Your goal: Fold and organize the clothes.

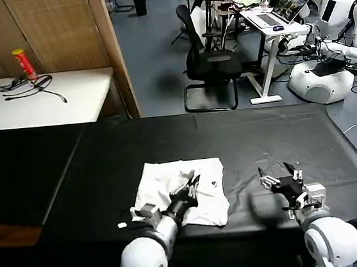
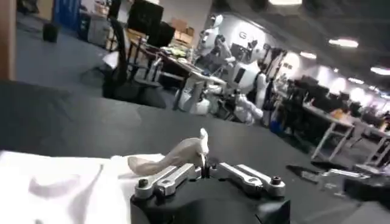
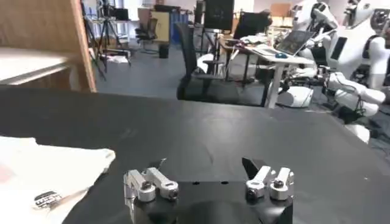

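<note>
1. The white T-shirt [image 1: 185, 191] lies crumpled and partly folded on the black bench [image 1: 231, 140], in the lower middle of the head view, near the bench's front edge. A small dark mark shows on its right part.
2. In the left wrist view the T-shirt [image 2: 61, 182] spreads over the lower left of the frame, and a peak of cloth stands up at the lower centre, just beyond the linkage.
3. In the right wrist view the T-shirt [image 3: 49, 173] sits at the lower left, with a small dark label near its edge.
4. The left pincer [image 1: 193, 185] sits over the right part of the T-shirt, in the lower middle of the head view. Its fingers are drawn close together and pinch a raised fold of the cloth.
5. The right pincer [image 1: 281, 176] rests low over bare bench in the lower right of the head view, well apart from the T-shirt. Its fingers are spread wide and hold nothing.
6. A white table [image 1: 39, 101] with cables and a red can [image 1: 24, 64] stands at the upper left.
7. A black office chair [image 1: 209, 65] stands on the blue-grey floor at the upper centre.
8. A desk with a laptop [image 1: 287, 8] stands at the upper right.
</note>
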Tool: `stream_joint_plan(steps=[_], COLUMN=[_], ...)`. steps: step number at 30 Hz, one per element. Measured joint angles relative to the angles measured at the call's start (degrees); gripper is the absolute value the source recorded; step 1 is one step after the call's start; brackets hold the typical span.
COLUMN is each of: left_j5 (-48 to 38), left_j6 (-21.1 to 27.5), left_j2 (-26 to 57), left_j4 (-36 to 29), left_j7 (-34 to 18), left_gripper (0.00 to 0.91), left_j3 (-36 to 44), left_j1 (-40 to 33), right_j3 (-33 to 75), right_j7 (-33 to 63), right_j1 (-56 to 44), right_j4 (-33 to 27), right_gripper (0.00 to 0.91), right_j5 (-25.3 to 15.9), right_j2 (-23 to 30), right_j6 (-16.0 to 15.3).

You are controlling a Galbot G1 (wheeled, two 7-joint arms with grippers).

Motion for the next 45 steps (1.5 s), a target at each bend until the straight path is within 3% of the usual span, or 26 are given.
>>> stream_joint_plan(steps=[10,11,12,17,24,28,32,39,45], left_j5=[1.47,1.55,1.69,0.40,-8.46,-6.66,0.24,5.97,8.48], left_j6=[-1.63,-1.93,-2.25,-3.09,-2.54,-3.61,-5.14,-5.51,-5.95], left_j2=[-4.00,-4.30,-4.58,-5.50,-6.01,-4.87,-1.39,8.63,11.65], left_j4=[3.80,4.06,4.40,6.01,5.15,3.76,3.67,1.87,0.95], left_j7=[0.46,0.79,1.00,3.73,5.92,6.26,7.22,7.14,7.07], left_gripper=[0.000,0.673,0.878,0.878,0.878,0.878,0.878,0.878,0.878], left_j3=[1.43,1.45,1.46,1.46,0.34,-1.94,-5.36,-12.46,-14.85], left_j1=[0.54,0.62,0.67,0.55,-0.20,-1.64,-4.30,-4.43,-2.04], right_j3=[-1.75,-2.02,-2.30,-2.64,-3.92,-5.76,-9.24,-20.68,-28.96], right_j7=[-0.14,-0.15,-0.15,-0.02,-0.36,-2.50,-4.76,-7.38,-7.01], right_j1=[1.49,1.62,1.75,2.91,5.46,6.90,8.76,14.52,20.39], right_j4=[-0.26,-0.25,-0.15,0.15,0.24,0.26,-1.10,-5.37,-9.73], right_gripper=[0.878,0.878,0.878,0.878,0.878,0.878,0.878,0.878,0.878], right_j5=[1.34,1.62,2.31,6.61,12.10,13.00,10.91,3.28,-1.66], right_j2=[-1.68,-1.71,-1.83,-3.03,-5.97,-7.51,-9.21,-10.31,-9.59], right_j6=[-0.38,-0.45,-0.60,-1.74,-3.37,-3.74,-3.90,-3.91,-6.37])
